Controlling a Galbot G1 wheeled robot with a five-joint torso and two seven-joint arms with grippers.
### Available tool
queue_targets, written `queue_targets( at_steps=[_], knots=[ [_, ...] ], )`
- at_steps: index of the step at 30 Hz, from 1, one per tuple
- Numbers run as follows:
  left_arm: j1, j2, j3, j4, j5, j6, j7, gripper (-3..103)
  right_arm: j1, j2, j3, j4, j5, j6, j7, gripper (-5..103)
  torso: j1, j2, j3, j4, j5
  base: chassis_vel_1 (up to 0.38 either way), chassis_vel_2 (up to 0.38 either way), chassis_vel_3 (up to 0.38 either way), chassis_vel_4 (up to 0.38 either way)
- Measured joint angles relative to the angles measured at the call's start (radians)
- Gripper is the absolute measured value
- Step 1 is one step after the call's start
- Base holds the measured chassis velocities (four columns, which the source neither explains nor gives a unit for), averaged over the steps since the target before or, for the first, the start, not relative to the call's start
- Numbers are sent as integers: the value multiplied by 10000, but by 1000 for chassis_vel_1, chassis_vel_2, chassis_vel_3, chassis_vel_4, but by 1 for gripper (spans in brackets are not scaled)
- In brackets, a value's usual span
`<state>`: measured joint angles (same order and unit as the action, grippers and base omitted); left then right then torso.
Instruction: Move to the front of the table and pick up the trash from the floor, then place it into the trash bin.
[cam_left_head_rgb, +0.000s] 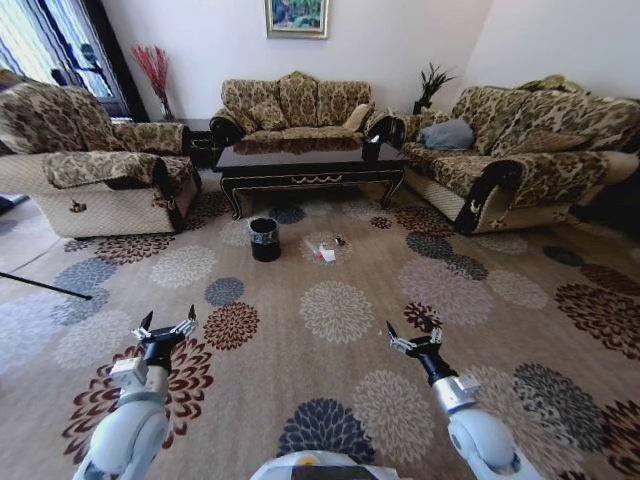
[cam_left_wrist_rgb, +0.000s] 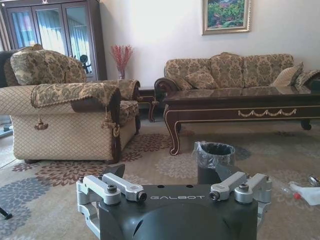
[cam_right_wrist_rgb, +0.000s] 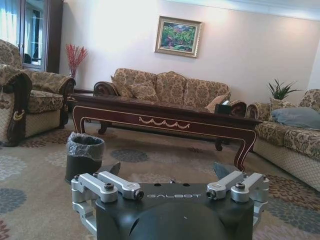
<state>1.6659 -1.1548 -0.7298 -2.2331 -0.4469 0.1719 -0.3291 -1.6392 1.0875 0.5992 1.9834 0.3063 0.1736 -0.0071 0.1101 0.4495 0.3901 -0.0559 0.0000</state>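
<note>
Both arms hang low over the flowered carpet (cam_left_head_rgb: 330, 300), the left gripper (cam_left_head_rgb: 165, 327) and then the right gripper (cam_left_head_rgb: 412, 338), each with jaws spread wide and grasping nothing. Farther off, in front of the dark coffee table (cam_left_head_rgb: 310, 165), stands the bag-lined black trash bin (cam_left_head_rgb: 265, 239). Just to its right, white crumpled paper (cam_left_head_rgb: 326, 253) and small scraps lie on the carpet, apart from the bin.

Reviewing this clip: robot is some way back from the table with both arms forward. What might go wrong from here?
The trash bin stands on the floor close beside the trash, so an approach could knock it. The litter is small and pale on a busy carpet, easy to miss. Both the left gripper and the right gripper are open and empty, far from it.
</note>
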Motion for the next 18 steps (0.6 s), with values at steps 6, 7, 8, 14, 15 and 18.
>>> queue_targets(
  at_steps=[6, 7, 8, 14, 15, 18],
  knots=[
    [6, -17, 26, 0, 1, -2, 0, 100, -69, 79, 1, -13, -26, 9, 1, 100, -69, -157, -90, -1, 1, 0, 0, 0, 0],
    [21, -33, 26, 0, 9, -5, 0, 100, -73, 81, 1, -13, -27, 12, 1, 100, -81, -185, -105, -1, 0, 0, 0, 0, 0],
    [21, -33, 26, 0, 9, -5, 0, 100, -73, 81, 1, -13, -27, 12, 1, 100, -81, -185, -105, -1, 0, 0, 0, 0, 0],
    [79, -87, 27, 36, 44, -57, 32, 100, -27, 36, -6, -24, -22, 13, 6, 100, -188, -445, -257, 0, 0, 0, 0, 0, 0],
    [61, -87, 30, 58, 45, -69, 37, 100, -32, 36, -7, -24, -17, 13, 9, 100, -214, -504, -288, 0, 0, 0, 0, 0, 0],
    [-11, -93, 34, 96, 73, -73, 47, 100, -71, 106, -5, 131, 217, 1, 39, 100, -275, -652, -376, -1, 0, 0, 0, 0, 0]
  ],
)
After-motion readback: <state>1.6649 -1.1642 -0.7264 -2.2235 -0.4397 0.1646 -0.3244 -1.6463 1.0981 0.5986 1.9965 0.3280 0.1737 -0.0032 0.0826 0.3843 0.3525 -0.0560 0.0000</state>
